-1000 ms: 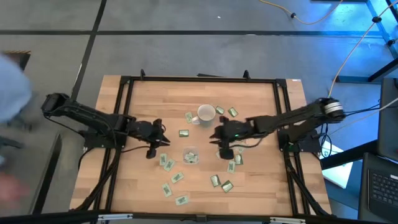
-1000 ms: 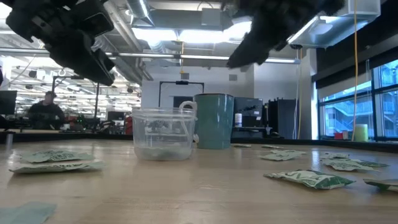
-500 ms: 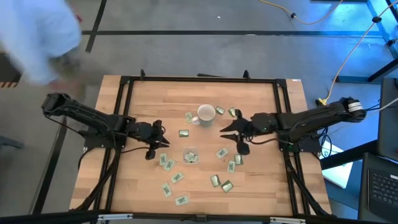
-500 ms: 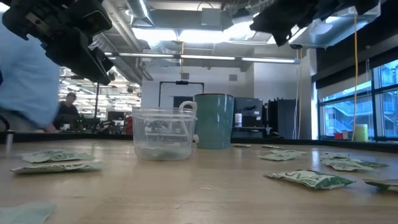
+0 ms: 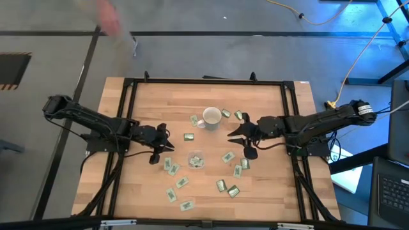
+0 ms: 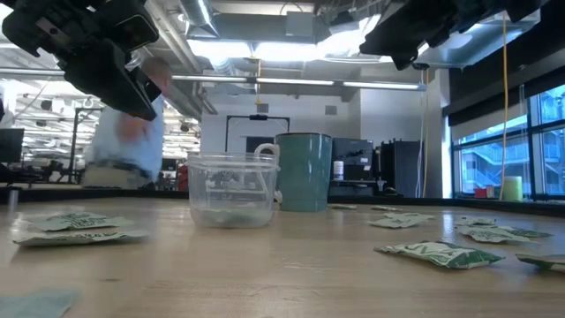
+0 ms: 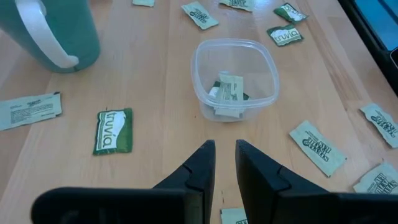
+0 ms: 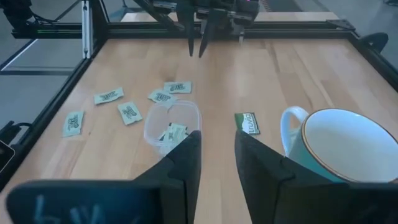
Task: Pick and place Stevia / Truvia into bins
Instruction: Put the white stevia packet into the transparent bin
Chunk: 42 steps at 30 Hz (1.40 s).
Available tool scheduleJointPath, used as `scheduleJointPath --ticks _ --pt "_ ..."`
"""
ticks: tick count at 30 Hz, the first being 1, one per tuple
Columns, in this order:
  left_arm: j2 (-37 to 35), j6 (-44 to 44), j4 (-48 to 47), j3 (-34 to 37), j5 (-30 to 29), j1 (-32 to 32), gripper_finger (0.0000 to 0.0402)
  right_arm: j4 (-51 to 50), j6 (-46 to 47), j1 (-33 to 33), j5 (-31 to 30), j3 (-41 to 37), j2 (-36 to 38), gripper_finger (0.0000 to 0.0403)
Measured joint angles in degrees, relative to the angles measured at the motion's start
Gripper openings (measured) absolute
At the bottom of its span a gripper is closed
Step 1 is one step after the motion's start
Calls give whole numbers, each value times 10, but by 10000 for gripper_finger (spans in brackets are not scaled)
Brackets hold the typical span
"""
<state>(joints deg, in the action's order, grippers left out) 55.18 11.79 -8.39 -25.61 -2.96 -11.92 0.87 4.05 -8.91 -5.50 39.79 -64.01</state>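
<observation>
Right pincer withdrawn, empty, sachets lying flat in cup

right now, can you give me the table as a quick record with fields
cup: clear plastic cup mid-table, a few sachets inside
mug: mug just behind the cup, upright
loose sachets: scattered sachets around the cup, on the wood
left gripper: left gripper hovers left of the cup, jaws slightly apart, nothing held
right gripper: right gripper hovers right of the mug, jaws apart, nothing held
</observation>
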Motion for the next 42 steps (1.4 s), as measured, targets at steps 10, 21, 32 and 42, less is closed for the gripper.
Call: scheduleJointPath --ticks 10,21,32,42 --pt "0 0 0 0 0 0 59 0 -2 0 0 0 0 102" --pt "0 0 0 0 0 0 59 -19 -1 0 0 0 0 102" --pt "0 0 0 0 0 0 59 -21 0 0 0 0 0 102" --pt "0 0 0 0 0 0 59 -31 0 0 0 0 0 102"
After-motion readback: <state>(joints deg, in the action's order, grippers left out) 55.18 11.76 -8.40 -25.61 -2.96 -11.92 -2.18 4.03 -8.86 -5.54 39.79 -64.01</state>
